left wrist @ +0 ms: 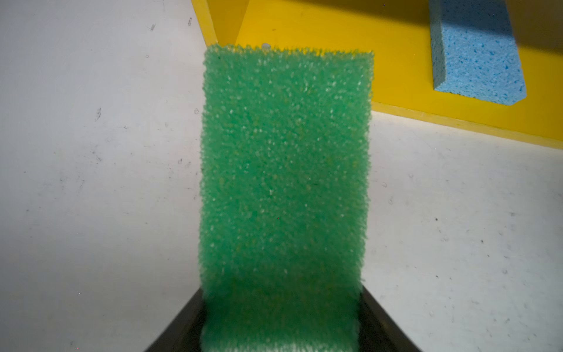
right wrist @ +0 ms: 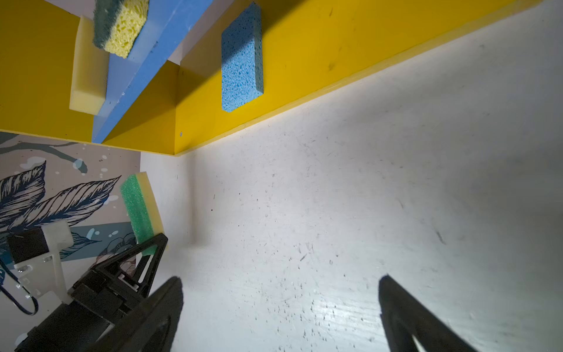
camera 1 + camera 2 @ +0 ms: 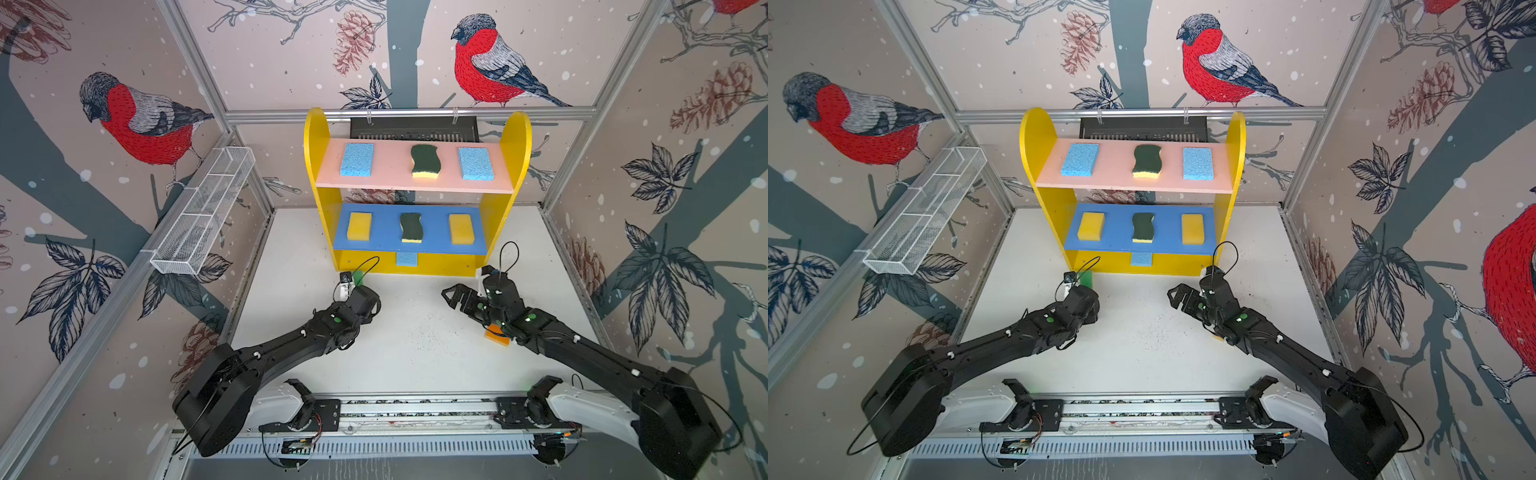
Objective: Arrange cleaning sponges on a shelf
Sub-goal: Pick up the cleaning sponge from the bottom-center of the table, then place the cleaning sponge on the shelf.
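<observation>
The left end effector point(image 2: 150, 245) is clamped on the green sponge point(image 1: 285, 183), holding it on edge just in front of the near left corner of the shelf point(image 3: 313, 137). The right end effector point(image 3: 449, 300) stands wide open and empty, over the bench point(image 3: 415, 353) right of centre. The orange sponge point(image 3: 497, 336) lies under the right arm. A light blue sponge point(image 3: 406, 259) rests on the shelf's yellow bottom, midway along.
</observation>
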{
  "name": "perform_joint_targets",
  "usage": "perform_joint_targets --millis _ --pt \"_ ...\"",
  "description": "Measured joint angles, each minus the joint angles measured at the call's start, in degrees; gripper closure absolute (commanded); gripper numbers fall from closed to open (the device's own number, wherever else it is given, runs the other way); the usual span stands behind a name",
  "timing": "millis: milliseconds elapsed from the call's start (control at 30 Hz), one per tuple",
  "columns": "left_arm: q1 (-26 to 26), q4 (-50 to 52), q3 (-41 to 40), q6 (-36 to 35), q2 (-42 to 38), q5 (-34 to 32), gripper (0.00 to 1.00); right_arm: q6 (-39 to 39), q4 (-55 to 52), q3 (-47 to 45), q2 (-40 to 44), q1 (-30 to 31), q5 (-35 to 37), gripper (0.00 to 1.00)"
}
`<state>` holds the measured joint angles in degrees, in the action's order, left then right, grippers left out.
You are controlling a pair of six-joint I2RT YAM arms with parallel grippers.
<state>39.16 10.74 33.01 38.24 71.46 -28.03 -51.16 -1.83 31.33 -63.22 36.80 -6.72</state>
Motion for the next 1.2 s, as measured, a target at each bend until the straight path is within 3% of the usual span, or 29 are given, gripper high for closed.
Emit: perform_joint_targets --millis 500,1200 --pt "-4.4 -5.7 2.9 -9.8 6.2 2.8 0.36 -2.8 8.5 0.0 -10.7 6.9 0.1 0.00" --pt "-7.1 -10.6 8.1 -15.8 14.6 5.3 0.36 -2.7 16.2 -2.4 -14.8 9.8 -2.0 0.00"
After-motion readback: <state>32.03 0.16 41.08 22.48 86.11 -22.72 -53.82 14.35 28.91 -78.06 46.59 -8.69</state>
